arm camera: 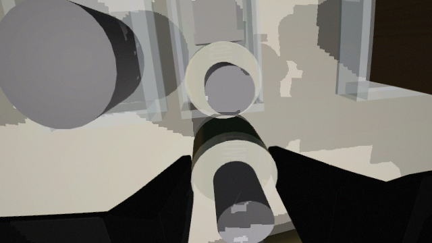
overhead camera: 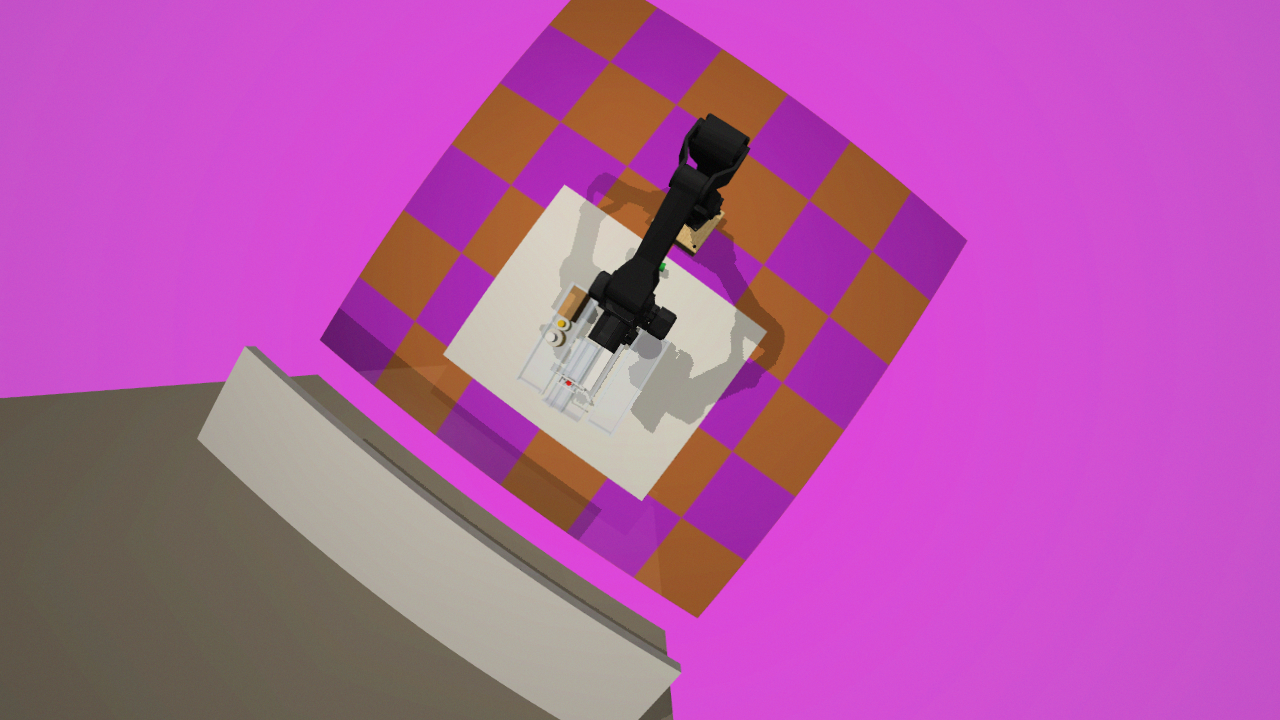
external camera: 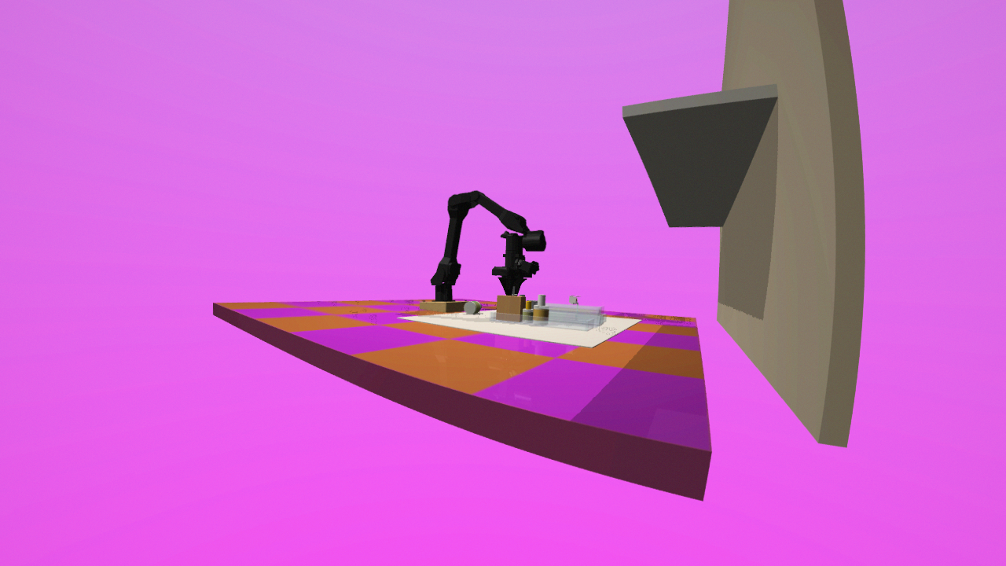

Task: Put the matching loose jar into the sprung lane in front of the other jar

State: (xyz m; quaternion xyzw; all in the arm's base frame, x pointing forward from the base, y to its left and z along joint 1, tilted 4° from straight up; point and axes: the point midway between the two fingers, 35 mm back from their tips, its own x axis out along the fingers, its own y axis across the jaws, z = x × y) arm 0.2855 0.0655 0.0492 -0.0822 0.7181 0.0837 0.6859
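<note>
My gripper [arm camera: 230, 159] [external camera: 512, 291] is shut on a jar [arm camera: 234, 152] with a dark green band, pale shoulder and narrow grey cap. The held jar is upright or nearly so, just in front of the clear sprung lane [overhead camera: 581, 365] [arm camera: 176, 67]. Another jar [arm camera: 229, 89] with a pale shoulder and grey cap stands at the lane's front end, behind the low front stop [arm camera: 257, 107]. A flat grey piece [arm camera: 217, 21], perhaps the pusher, is behind it. The held jar's base and its height above the stop are hidden. In the exterior view, a brown block hides the held jar.
A wide grey cylinder [overhead camera: 645, 347] [arm camera: 57, 64] stands at the neighbouring lane's front. The brown block [overhead camera: 573, 304] [external camera: 509, 307] [arm camera: 405, 40] is in the lane on the other side, with yellow-topped [overhead camera: 562, 324] and white-topped [overhead camera: 553, 337] jars behind it. A grey-ended cylinder [external camera: 472, 307] lies near the arm base.
</note>
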